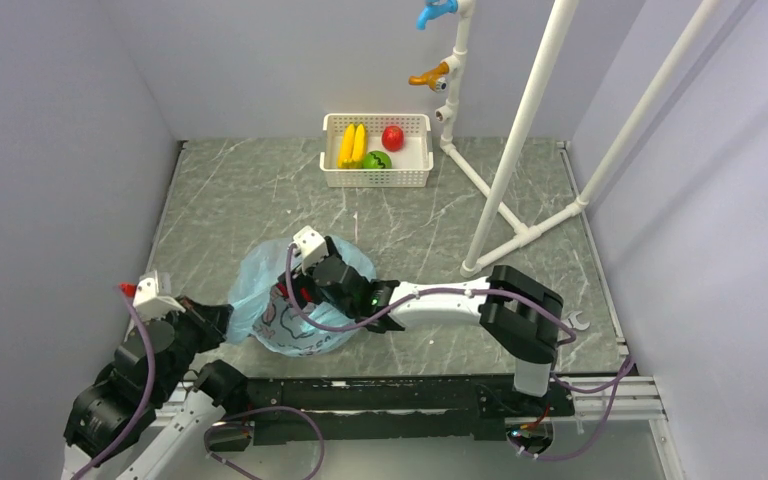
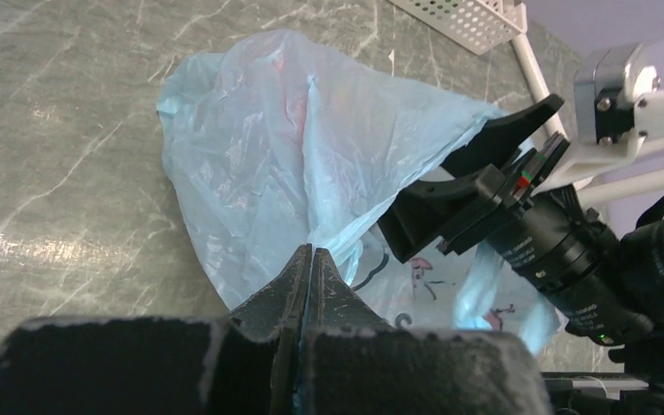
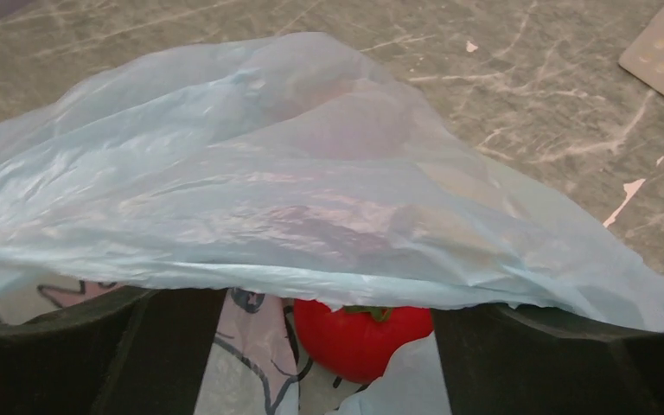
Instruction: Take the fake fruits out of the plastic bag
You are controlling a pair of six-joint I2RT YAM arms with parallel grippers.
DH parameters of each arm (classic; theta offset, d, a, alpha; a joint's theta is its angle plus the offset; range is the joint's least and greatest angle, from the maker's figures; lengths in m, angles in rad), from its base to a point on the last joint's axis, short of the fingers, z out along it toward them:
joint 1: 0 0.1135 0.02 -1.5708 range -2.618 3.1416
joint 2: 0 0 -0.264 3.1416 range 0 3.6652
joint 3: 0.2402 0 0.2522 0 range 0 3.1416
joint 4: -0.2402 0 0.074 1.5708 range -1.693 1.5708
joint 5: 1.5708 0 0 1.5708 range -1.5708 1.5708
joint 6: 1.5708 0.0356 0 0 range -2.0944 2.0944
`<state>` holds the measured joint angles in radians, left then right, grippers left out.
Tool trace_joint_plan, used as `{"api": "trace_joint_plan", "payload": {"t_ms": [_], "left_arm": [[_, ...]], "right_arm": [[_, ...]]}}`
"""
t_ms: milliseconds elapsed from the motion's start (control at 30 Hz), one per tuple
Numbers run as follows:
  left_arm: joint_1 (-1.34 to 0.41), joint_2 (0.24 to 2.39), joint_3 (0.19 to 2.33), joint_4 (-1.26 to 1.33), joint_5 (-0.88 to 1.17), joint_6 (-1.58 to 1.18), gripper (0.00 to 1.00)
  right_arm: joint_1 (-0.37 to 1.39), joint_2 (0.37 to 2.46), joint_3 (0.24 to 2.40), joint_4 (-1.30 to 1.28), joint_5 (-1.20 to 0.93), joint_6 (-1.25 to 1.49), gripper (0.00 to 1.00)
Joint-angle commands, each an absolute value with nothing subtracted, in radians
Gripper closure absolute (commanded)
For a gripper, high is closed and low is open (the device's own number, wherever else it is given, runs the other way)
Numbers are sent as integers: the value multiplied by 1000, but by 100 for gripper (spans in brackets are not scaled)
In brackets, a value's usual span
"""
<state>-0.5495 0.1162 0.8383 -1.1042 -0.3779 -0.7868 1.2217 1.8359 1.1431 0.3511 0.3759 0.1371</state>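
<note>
The light-blue plastic bag (image 1: 290,305) lies crumpled at the near left of the table. It also shows in the left wrist view (image 2: 294,147) and the right wrist view (image 3: 251,181). My left gripper (image 1: 222,322) is shut on a fold at the bag's left edge (image 2: 311,257). My right gripper (image 1: 305,285) is open, its fingers pushed under the bag's top layer at the mouth. A glossy red fruit (image 3: 359,337) with a green stem lies inside the bag between the open fingers (image 3: 95,354), touching neither. Other fruits in the bag are hidden.
A white basket (image 1: 375,180) at the back holds two yellow bananas (image 1: 352,145), a green fruit (image 1: 377,159) and a red round fruit (image 1: 392,137). A white pipe frame (image 1: 520,140) stands at the right, with its feet on the table.
</note>
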Motion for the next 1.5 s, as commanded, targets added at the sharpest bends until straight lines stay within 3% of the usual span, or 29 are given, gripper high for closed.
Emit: {"api": "trace_joint_plan", "payload": {"t_ms": [0,100,700,867,1167,1267,1467], "left_arm": [[-551,175,846,-1073,-339,-772,100],[-552,200,838,-1057,-317,-767,100],[-551,311,848,-1025,-293,-699,100],[-552,319,847,-1023,-298,-699,100],[-552,379,828,-965,-276,-670,100],[-552,387,819,-949,-284,-665,100],[-552,369,797,-912,-306,-651,100]], "right_arm": [[1217,1830,1131,396,356,143,11],[1216,1856,1098,443,338,114,1],[1129,2101,1185,430,342,-88,2],[1113,2051,1146,460,303,-40,15],[1110,1859,1134,468,212,25,70],[1105,1753,1091,463,163,48,82],[1096,1643,1035,434,49,116,88]]}}
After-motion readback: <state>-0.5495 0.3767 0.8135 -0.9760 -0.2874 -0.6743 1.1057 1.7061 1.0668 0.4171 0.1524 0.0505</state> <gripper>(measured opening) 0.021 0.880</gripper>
